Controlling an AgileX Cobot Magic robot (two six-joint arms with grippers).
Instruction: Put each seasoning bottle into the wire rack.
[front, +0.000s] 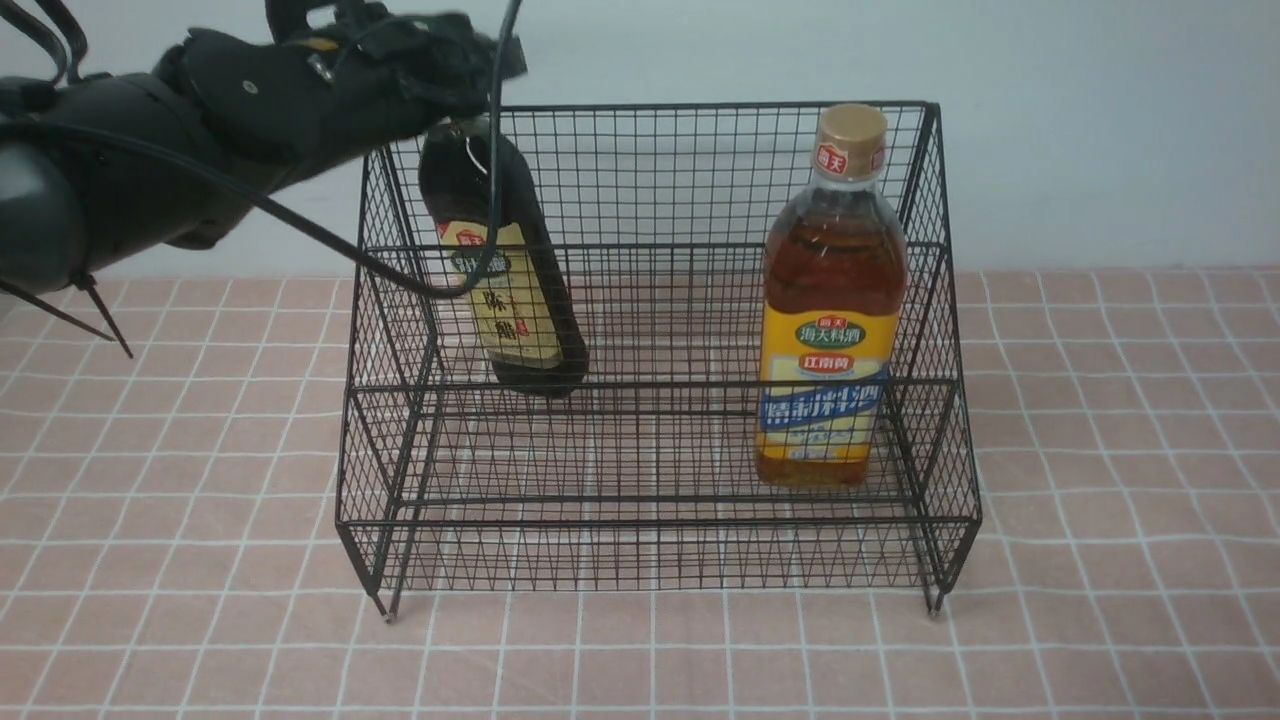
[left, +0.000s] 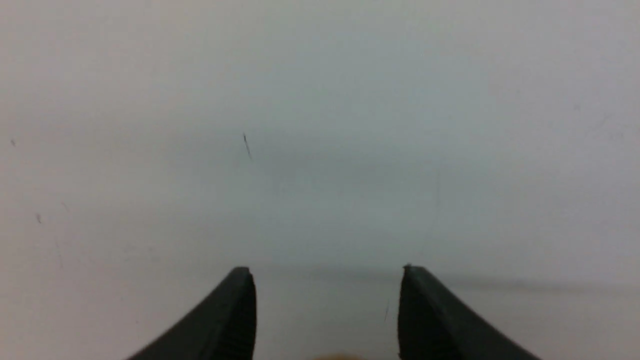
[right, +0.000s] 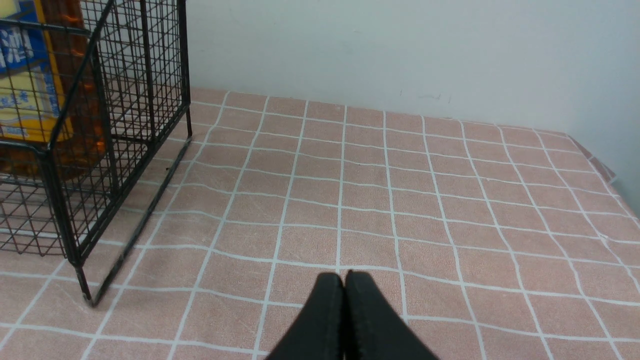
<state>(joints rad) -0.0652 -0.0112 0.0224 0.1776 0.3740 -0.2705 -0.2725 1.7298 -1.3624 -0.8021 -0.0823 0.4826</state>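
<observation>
From my station, the dark bottle (front: 515, 290) loses its cap and neck behind the left gripper (front: 455, 95), and the front view blurs that gripper too much for me to see the grip itself. In the left wrist view only a tan sliver shows between the fingertips (left: 235, 320), cut by the frame edge. The right wrist view cuts the amber bottle (right: 55, 85) off at its edge, with only part of the wire rack (right: 100, 150). The right gripper (right: 344, 285) never appears in the front view.

right claw (right: 345, 280) closed, empty, above tiled cloth (right: 400, 200) | wire rack (right: 100, 125) nearby holds amber bottle (right: 55, 90)
</observation>
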